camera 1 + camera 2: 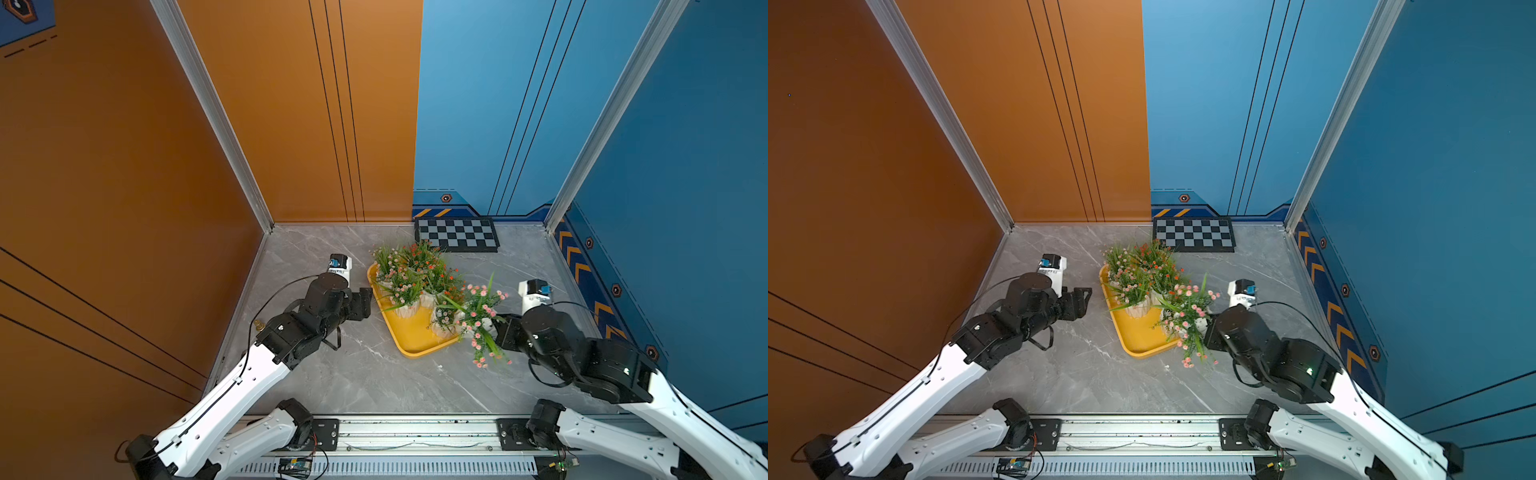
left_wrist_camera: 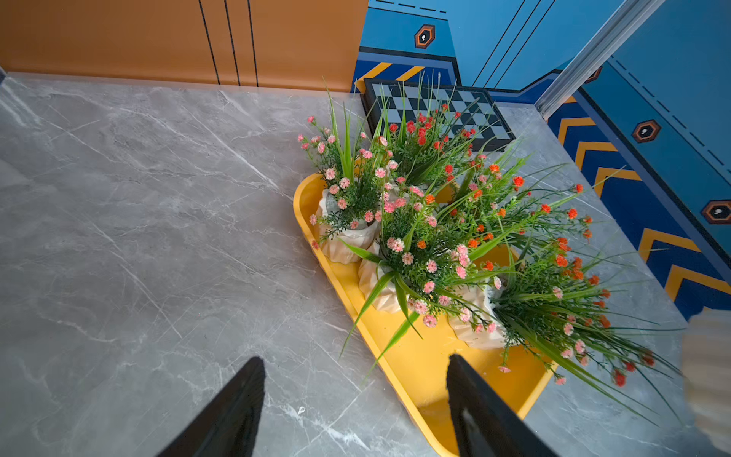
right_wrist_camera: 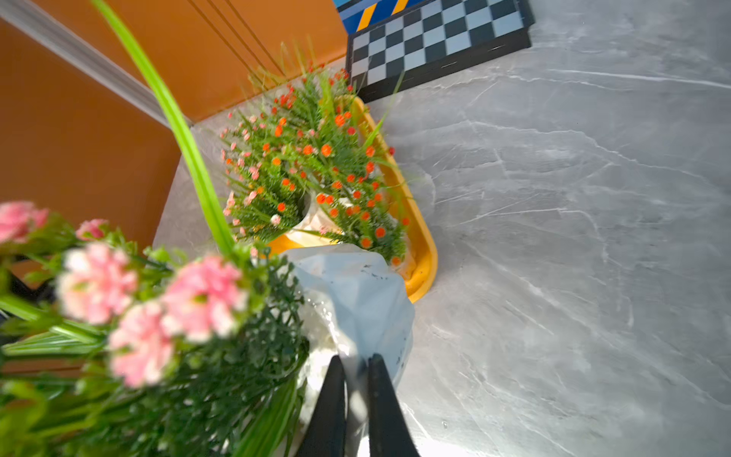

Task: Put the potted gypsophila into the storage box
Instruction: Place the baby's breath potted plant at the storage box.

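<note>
The yellow storage box lies mid-table with several potted gypsophila standing in its far part. My right gripper is shut on the rim of one more white pot with pink flowers. That pot is tilted at the box's near right corner, and its leaves hang over the table. My left gripper stands open and empty beside the box's left rim, one fingertip over the yellow floor.
A black-and-grey checkered board lies against the back wall just behind the box. Orange and blue walls close in the grey marble table on three sides. A metal rail runs along the front edge.
</note>
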Available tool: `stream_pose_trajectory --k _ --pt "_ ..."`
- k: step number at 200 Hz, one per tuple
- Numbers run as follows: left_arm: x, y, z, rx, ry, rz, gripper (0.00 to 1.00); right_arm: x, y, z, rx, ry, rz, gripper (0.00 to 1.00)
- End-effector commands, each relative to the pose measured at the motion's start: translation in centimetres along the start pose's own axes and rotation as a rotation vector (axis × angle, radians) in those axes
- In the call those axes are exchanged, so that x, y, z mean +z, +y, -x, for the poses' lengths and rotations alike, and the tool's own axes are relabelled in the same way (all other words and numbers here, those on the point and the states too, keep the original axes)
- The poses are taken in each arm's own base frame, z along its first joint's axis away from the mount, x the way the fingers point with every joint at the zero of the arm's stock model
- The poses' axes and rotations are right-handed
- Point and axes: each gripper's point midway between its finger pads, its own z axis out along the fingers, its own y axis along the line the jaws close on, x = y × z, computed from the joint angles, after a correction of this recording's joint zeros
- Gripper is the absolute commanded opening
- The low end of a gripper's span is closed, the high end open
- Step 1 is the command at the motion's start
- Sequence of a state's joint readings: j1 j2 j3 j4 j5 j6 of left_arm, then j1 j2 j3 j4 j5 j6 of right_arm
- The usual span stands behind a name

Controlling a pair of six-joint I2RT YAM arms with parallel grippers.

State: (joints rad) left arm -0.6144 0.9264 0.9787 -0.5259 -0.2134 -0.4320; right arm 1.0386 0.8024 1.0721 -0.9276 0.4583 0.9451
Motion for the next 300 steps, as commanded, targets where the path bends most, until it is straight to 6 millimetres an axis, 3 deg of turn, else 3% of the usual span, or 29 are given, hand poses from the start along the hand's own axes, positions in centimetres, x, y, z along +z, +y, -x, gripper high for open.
stream_pose_trajectory --k 1,25,51,81,139,189,216,253,300 --pt "-0.6 -0.3 0.0 0.014 -0.012 -0.06 0.74 -1.2 2.5 3.6 0.146 -0.241 0.015 0.0" --pt "-1.1 0.1 0.0 0.002 -0.021 -0.075 0.76 -1.1 3.6 2.4 0.199 -0.275 0.04 0.0" --pt "-1.8 0.3 0.0 -0.004 -0.032 -0.104 0.76 0.1 6.7 0.8 0.199 -0.241 0.077 0.0" --pt "-2.9 0.5 0.2 -0.03 -0.066 -0.116 0.76 1.2 8.9 -0.8 0.207 -0.208 0.097 0.0" --pt "-4.9 0.8 0.7 -0.081 -0.115 -0.149 0.77 5.7 8.5 -5.2 0.358 -0.135 0.1 0.0" --pt "-6.4 1.7 0.4 -0.108 -0.139 -0.139 0.78 9.6 10.4 -7.0 0.437 -0.079 0.076 0.0" --pt "-6.7 2.1 0.2 -0.11 -0.145 -0.131 0.78 11.0 9.4 -7.4 0.498 -0.085 0.032 0.0" --pt "-6.9 2.4 0.1 -0.122 -0.153 -0.125 0.79 11.9 6.7 -6.1 0.575 -0.133 -0.024 0.0" --pt "-6.6 2.7 -0.1 -0.133 -0.145 -0.117 0.79 13.7 5.2 -7.7 0.629 -0.096 -0.091 0.0"
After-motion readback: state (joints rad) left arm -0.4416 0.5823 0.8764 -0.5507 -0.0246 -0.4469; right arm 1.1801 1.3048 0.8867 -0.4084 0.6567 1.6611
